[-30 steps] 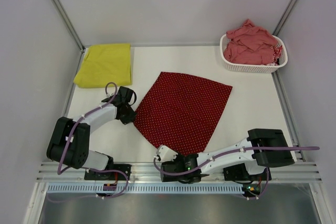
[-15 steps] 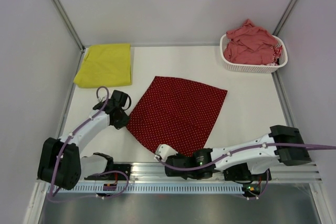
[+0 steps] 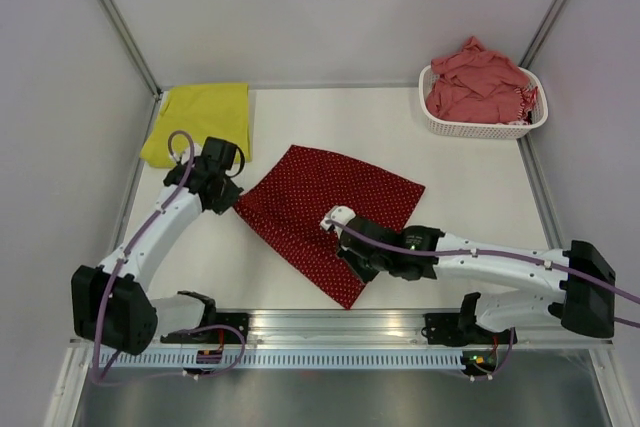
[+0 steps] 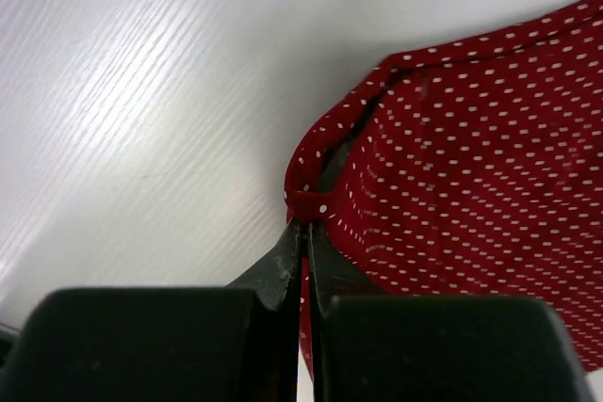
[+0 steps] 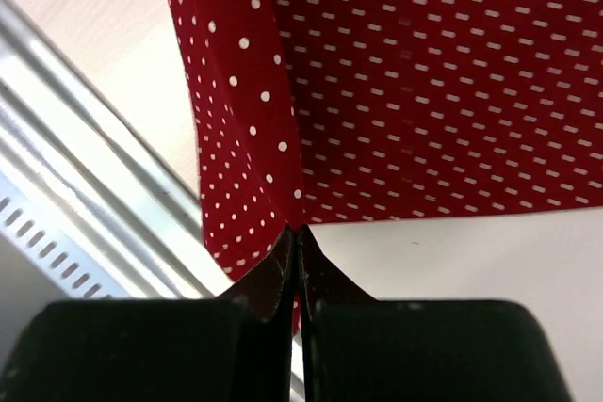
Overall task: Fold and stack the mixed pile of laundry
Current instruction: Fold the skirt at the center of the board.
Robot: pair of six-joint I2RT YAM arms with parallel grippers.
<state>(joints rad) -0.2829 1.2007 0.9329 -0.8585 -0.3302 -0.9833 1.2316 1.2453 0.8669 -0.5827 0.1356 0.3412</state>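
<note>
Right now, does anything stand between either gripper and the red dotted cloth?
Nothing visible. The left gripper is shut on one corner of the red dotted cloth, the right gripper on another part.

You have nothing to read here: no word, label, brand mark, number or sign shows legibly in any of the three views.

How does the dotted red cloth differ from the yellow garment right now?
The dotted red cloth lies mid-table, pinched by left hand and right hand; yellow garment lies at the far left corner, untouched. The cloth has white dots; the garment is plain. Only the garment rests fully on the table.
</note>
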